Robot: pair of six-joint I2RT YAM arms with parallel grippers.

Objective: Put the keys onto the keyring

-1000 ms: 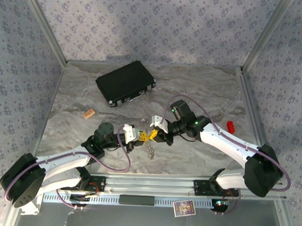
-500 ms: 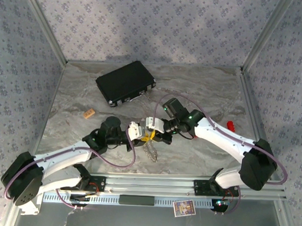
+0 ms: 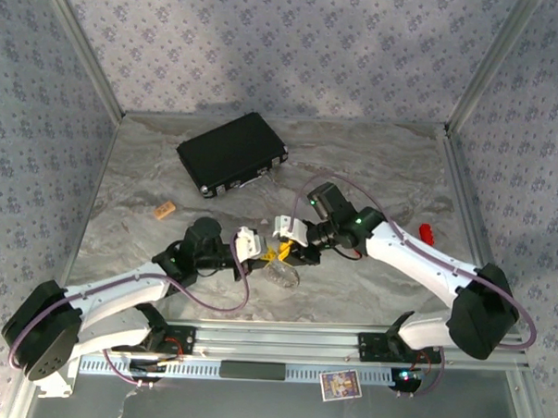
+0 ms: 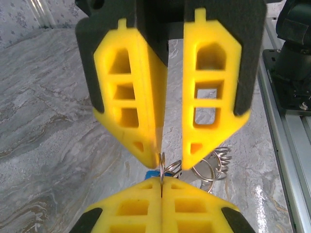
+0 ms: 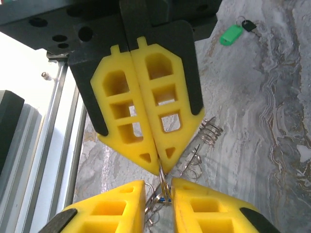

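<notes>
The left gripper [image 3: 266, 255] and the right gripper [image 3: 283, 250] are seen tip to tip above the marbled table [image 3: 373, 167], their yellow ends touching or very nearly so. Just beneath that meeting point, on the near side, the keyring [image 3: 283, 275] is seen as a pale wire loop; whether it is gripped cannot be told from above. A black case [image 3: 232, 153] is laid well beyond both grippers. A small orange piece [image 3: 165, 209] is found well out to the left gripper's left, and a small red piece [image 3: 425, 233] far off to the right gripper's right.
</notes>
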